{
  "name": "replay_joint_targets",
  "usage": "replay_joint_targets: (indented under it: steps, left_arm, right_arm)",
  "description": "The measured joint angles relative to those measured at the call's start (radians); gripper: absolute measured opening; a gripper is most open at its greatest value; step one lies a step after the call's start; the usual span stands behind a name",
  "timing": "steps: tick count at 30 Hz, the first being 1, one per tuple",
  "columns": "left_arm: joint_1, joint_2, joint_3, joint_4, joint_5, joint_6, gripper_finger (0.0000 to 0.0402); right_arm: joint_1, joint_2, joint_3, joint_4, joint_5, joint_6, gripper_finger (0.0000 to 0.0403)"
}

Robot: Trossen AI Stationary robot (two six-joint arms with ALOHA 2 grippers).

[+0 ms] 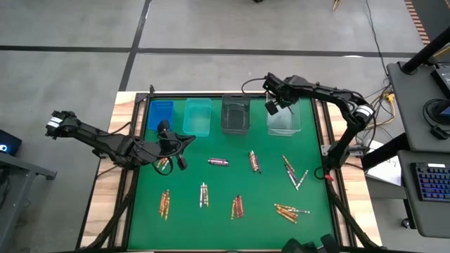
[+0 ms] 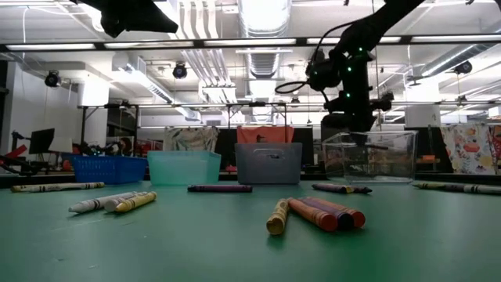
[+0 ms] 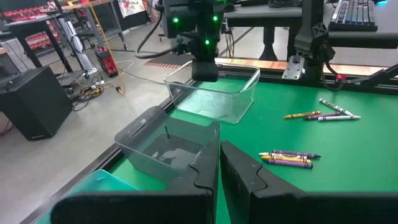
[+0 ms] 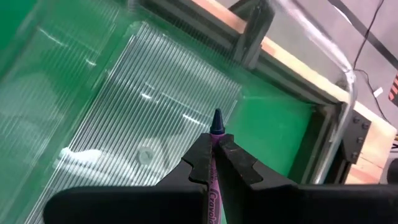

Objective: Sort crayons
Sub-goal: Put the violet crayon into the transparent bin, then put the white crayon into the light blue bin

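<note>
1. One purple crayon (image 4: 214, 163) pinched in right gripper (image 4: 213, 148), jaws closed on it, tip pointing down into clear bin (image 1: 284, 121), table's 1 o'clock.
2. Left gripper (image 1: 185, 142) closed, empty, 9 o'clock; crayons (image 1: 236, 206) lie scattered lengthwise on mat (image 1: 225, 223).

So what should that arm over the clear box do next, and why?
Probably open its fingers. The right gripper is shut on a purple crayon and hangs right over the clear bin, so letting go should drop the crayon inside.

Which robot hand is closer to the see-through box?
The right one. The right gripper, shut on a purple crayon, hangs just over the clear bin. The left gripper, shut and empty, sits near the teal bin, two bins away.
</note>
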Motion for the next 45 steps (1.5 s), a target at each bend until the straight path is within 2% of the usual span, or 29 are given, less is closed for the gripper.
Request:
replay_joint_targets:
  steps: [19, 31, 39, 45]
  left_arm:
    - [0.000, 0.000, 0.000, -0.006, 0.000, 0.000, 0.0000]
    - [0.000, 0.000, 0.000, -0.006, 0.000, 0.000, 0.0000]
    - [-0.001, 0.000, 0.000, -0.005, 0.032, -0.028, 0.0000]
    - [0.000, 0.005, 0.000, -0.005, 0.086, -0.090, 0.0000]
  right_arm:
    - [0.000, -0.003, -0.091, 0.155, -0.010, 0.040, 0.0011]
    - [0.000, -0.011, -0.083, 0.156, -0.007, 0.044, 0.0098]
    - [0.024, -0.139, -0.079, 0.137, -0.051, 0.070, 0.0121]
    - [0.137, -0.290, -0.083, 0.136, -0.086, 0.078, 0.0114]
